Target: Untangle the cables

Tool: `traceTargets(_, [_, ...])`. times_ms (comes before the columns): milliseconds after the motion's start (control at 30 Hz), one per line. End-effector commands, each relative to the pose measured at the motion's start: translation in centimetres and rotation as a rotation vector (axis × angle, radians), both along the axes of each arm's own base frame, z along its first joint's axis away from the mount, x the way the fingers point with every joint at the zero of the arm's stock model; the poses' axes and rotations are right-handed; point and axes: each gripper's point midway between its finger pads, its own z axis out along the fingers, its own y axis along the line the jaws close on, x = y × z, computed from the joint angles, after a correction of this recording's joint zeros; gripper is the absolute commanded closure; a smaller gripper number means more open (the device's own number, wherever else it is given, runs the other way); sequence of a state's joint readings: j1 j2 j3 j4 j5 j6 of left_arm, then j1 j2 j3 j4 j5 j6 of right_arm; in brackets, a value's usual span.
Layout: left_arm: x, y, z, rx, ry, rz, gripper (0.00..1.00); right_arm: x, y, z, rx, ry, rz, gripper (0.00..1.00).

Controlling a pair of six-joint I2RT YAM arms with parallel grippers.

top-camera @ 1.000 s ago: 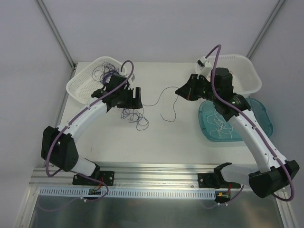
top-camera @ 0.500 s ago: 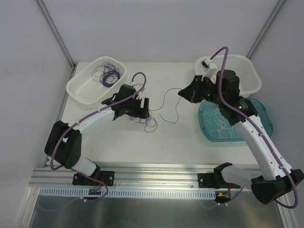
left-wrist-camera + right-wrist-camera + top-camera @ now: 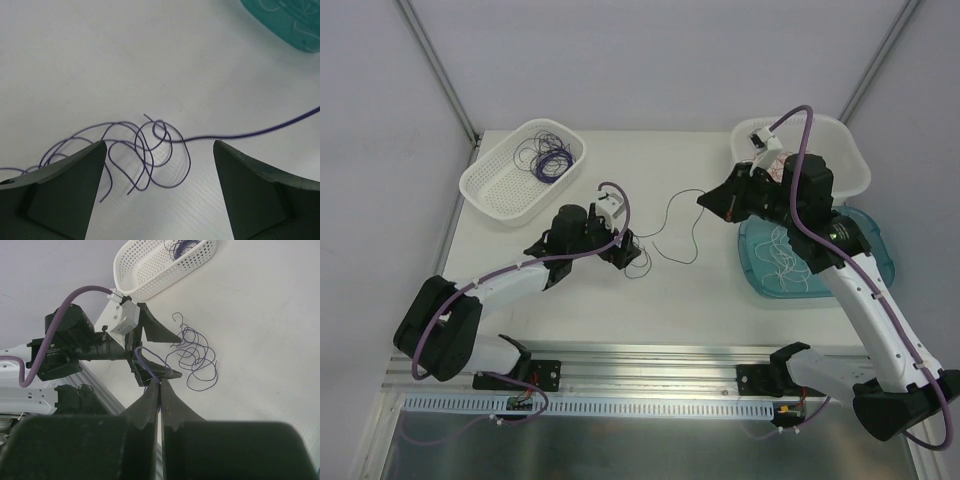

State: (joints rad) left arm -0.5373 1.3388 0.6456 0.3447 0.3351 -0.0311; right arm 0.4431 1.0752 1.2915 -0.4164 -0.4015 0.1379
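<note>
From above, the left gripper (image 3: 623,250) hung low over the purple tangle (image 3: 638,262), a little toward 8 o'clock of the middle of the table (image 3: 720,300), but that view hid how its jaws stood. The left wrist camera settled it. Both fingers (image 3: 65,195) were spread wide apart and touched nothing. The tangle's loops lay flat between them, and one strand (image 3: 250,132) ran off toward 3 o'clock.

The right wrist camera showed the strand pinched in the right gripper (image 3: 159,382), its jaws pressed together on the wire (the overhead view gave only a thin dark line there).

The top view took in the rest. Purple coils (image 3: 548,158) lay in the white basket (image 3: 490,190) at 10 o'clock, and white wires (image 3: 782,255) lay in the teal tray (image 3: 865,245) at 3 o'clock
</note>
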Motion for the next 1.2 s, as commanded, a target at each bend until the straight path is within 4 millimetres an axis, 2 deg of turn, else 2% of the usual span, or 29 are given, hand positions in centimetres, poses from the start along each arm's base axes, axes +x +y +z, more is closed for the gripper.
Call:
traceTargets(0, [2.0,-3.0,4.9,-0.116,-0.237,-0.093,0.11,-0.9,0.4,1.4,0.046,-0.041,0.035,0.99])
traceTargets(33, [2.4,-3.4,5.6,-0.135,-0.260,-0.092,0.11,-1.0,0.4,1.3,0.052,-0.035,0.038,0.99])
traceTargets(67, [2.8,-3.8,5.0,-0.135,-0.242,-0.092,0.12,-1.1,0.5,1.3,0.056,-0.033,0.041,0.99])
traceTargets(133, [3.4,-4.3,5.1,-0.145,-0.252,-0.096,0.12,-1.3,0.5,1.6,0.068,-0.039,0.044,0.99])
traceTargets(233, [3.9,-5.1,5.2,-0.183,-0.241,-0.080,0.21,-1.4,0.5,1.6,0.076,-0.037,0.043,0.99])
traceTargets(333, [3.8,-5.2,6.4,-0.219,-0.257,-0.078,0.51,-1.3,0.2,0.6,0.059,-0.027,0.027,0.99])
traceTargets(367, [3.7,-5.2,7.0,-0.228,-0.265,-0.082,0.68,-1.2,0.1,0.1,0.051,-0.020,0.018,0.99])
traceTargets(400, [3.7,-5.3,7.4,-0.237,-0.268,-0.084,0.75,-1.1,0.0,-0.9,0.041,-0.003,0.006,0.99])
traceTargets(500, [3.4,-5.2,8.7,-0.257,-0.285,-0.082,1.00,-0.8,0.0,-2.1,0.036,0.019,-0.004,0.99])
traceTargets(700, [2.6,-4.6,11.8,-0.295,-0.234,-0.045,1.00,1.0,-1.1,-6.9,-0.038,0.123,-0.103,0.97])
traceTargets(800, [3.0,-3.9,12.6,-0.277,-0.111,0.046,1.00,2.4,-2.9,-10.0,-0.110,0.219,-0.233,0.71])
traceTargets(833, [3.3,-4.0,14.2,-0.286,-0.099,0.065,1.00,2.6,-3.1,-10.6,-0.128,0.232,-0.245,0.51])
traceTargets(867, [3.0,-3.6,13.4,-0.258,-0.027,0.093,1.00,2.6,-3.3,-11.3,-0.145,0.247,-0.252,0.44])
traceTargets(900, [2.9,-3.6,13.7,-0.274,0.026,0.119,1.00,2.7,-3.3,-11.7,-0.154,0.251,-0.260,0.40])
traceTargets(933, [3.1,-3.6,15.1,-0.289,0.028,0.132,1.00,2.6,-3.0,-11.9,-0.156,0.245,-0.248,0.38])
traceTargets(967, [2.8,-3.5,15.1,-0.286,0.059,0.145,1.00,2.8,-2.7,-12.2,-0.150,0.234,-0.238,0.37])
traceTargets(1033, [2.3,-3.7,16.7,-0.328,0.073,0.140,1.00,2.8,-2.0,-12.8,-0.140,0.242,-0.209,0.36])
traceTargets(1133, [1.9,-3.3,17.8,-0.348,0.084,0.160,1.00,3.0,-0.7,-13.6,-0.114,0.250,-0.156,0.37])
traceTargets(1167, [1.9,-3.1,17.9,-0.346,0.083,0.172,1.00,3.3,-0.1,-13.2,-0.094,0.224,-0.135,0.38])
